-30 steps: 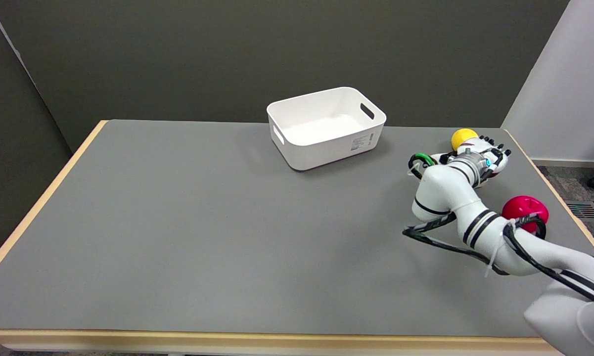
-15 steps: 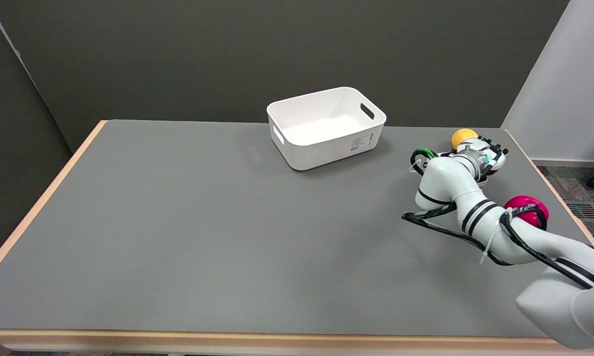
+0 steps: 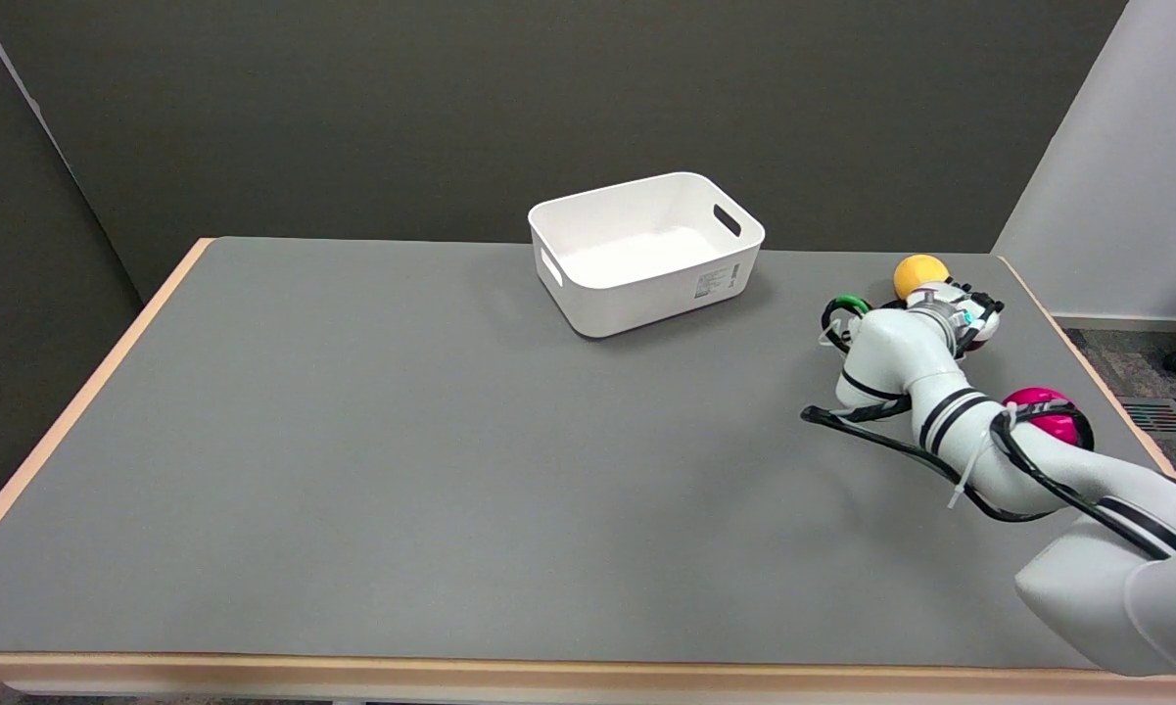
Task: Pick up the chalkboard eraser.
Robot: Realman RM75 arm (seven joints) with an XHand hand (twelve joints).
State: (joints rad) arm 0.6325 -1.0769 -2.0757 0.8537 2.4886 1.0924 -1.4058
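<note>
On my screen I count one white bin (image 3: pixel 646 253), one yellow ball (image 3: pixel 918 275), one pink ball (image 3: pixel 1048 415) and one grey table (image 3: pixel 401 441) carrying them all. The bin stands toward the far edge, well apart from my right hand (image 3: pixel 964 315), which is low over the far right part of the table, just beside the yellow ball. Most of that hand is hidden behind its own wrist and forearm, so I cannot tell whether its fingers are spread, curled or wrapped on something. A small patch of dark red shows under the hand on its right side; it may be the eraser, but I cannot make it out. The pink ball sits nearer to me, partly covered by my arm and its black cable.
</note>
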